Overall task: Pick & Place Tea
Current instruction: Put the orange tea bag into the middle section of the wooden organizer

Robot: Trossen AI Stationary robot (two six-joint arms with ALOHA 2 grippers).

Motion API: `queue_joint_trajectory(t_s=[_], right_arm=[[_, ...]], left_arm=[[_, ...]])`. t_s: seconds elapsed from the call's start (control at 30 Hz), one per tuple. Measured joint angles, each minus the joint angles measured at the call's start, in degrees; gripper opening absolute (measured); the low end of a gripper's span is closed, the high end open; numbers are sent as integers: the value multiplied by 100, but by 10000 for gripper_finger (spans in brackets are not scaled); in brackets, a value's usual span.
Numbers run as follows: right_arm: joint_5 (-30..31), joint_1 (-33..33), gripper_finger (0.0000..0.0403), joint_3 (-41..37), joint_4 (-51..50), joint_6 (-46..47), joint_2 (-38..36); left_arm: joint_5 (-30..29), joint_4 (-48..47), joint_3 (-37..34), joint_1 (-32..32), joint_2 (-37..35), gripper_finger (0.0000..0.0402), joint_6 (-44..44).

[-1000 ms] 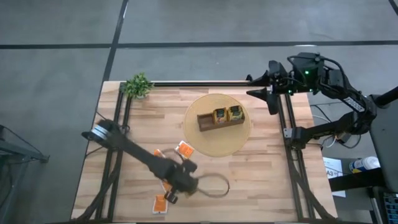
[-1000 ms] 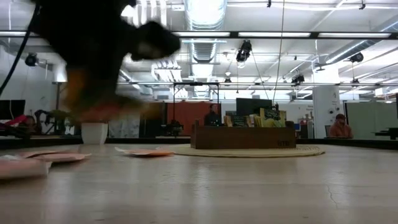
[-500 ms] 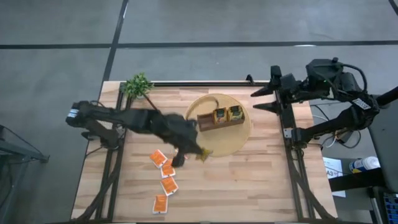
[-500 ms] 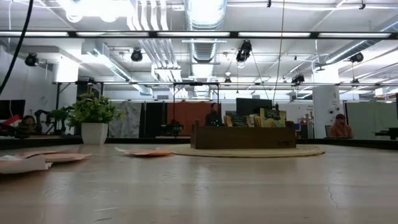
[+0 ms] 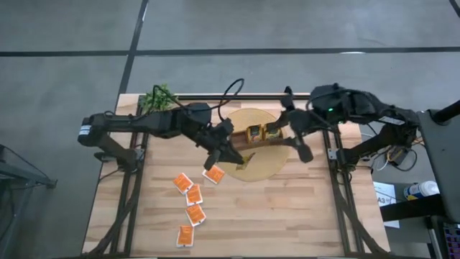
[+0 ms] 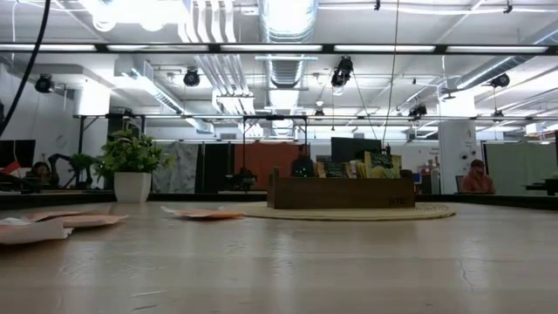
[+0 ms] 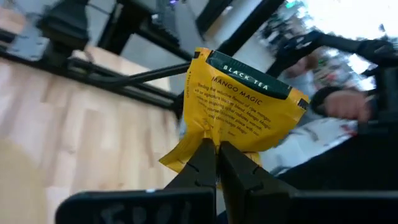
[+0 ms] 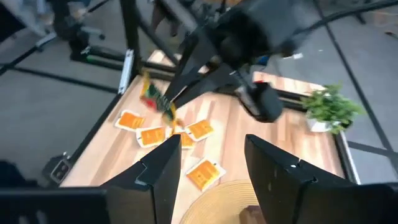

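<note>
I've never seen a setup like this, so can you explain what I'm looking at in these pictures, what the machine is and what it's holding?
It is a robot with two dark arms at a wooden table. One picture looks down from above, one looks level across the tabletop, and two come from cameras on the wrists. The left hand is shut on a yellow tea packet, held above the round mat. The right hand is open and empty, over the mat's other side. On the mat stands a brown wooden box with packets in it. Five orange packets lie on the table, and a small potted plant stands at a corner.
</note>
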Motion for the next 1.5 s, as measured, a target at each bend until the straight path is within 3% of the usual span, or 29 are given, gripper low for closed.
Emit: queue_joint_trajectory(t_s=[0.27, 0.7, 0.93, 1.13, 1.4, 1.5], right_arm=[[-477, 162, 173, 10, 57, -68, 385], [-499, 311, 165, 850, -206, -167, 1064], [-495, 311, 120, 1395, -774, -325, 1517], [-473, 309, 22, 1492, -873, -544, 1557], [-429, 309, 9, 1480, -904, -465, 1527], [-435, 311, 8, 1480, -946, -400, 1523]], left_arm=[[301, 211, 2, 99, 39, 4, -233], [314, 207, 0, 145, 37, 4, -268], [319, 189, -3, 147, 37, 4, -288], [317, 173, -3, 146, 37, 4, -287], [350, 41, 0, 151, 31, 8, -225], [365, 4, 0, 151, 31, 30, -291]])
